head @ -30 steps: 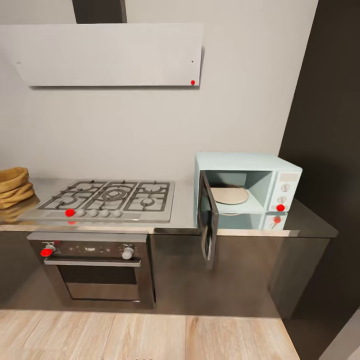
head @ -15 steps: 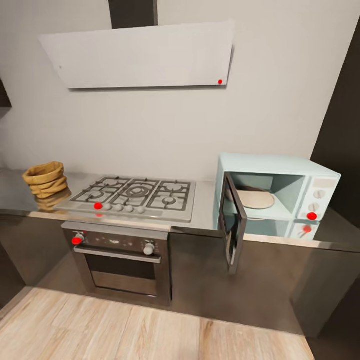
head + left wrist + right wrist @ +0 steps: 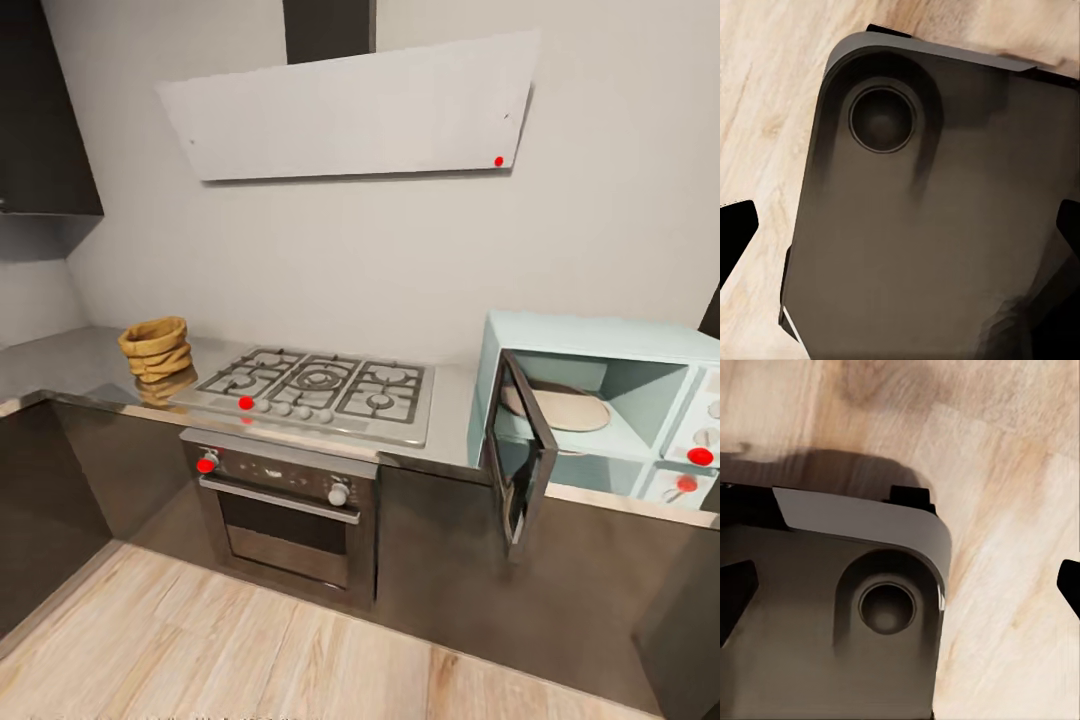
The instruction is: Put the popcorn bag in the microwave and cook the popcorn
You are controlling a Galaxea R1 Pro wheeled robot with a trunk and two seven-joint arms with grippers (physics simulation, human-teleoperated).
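The popcorn bag (image 3: 155,348), a mustard-tan sack with a rolled rim, stands upright on the glossy grey countertop (image 3: 60,368) left of the hob. At the right end of the countertop sits the mint-blue microwave (image 3: 600,338). Its dark glass door (image 3: 520,462) is swung wide open, and a round tan turntable (image 3: 560,408) lies in the bare cavity. My left gripper (image 3: 900,229) is open, pointing down over my own dark base, fingertips far apart. My right gripper (image 3: 903,589) is open too, above the base and the wooden floor.
A steel gas hob (image 3: 320,385) lies between the bag and the microwave, with a steel-fronted oven (image 3: 290,510) below and a flat grey hood (image 3: 350,110) above. Dark cabinets line the left corner (image 3: 45,110). Wooden floor (image 3: 250,650) stretches in front of the units.
The head camera has swung left, so the whole scene has slid rightward. The bag is now fully in view; the microwave's right edge is cut off. Nothing on the counter moved.
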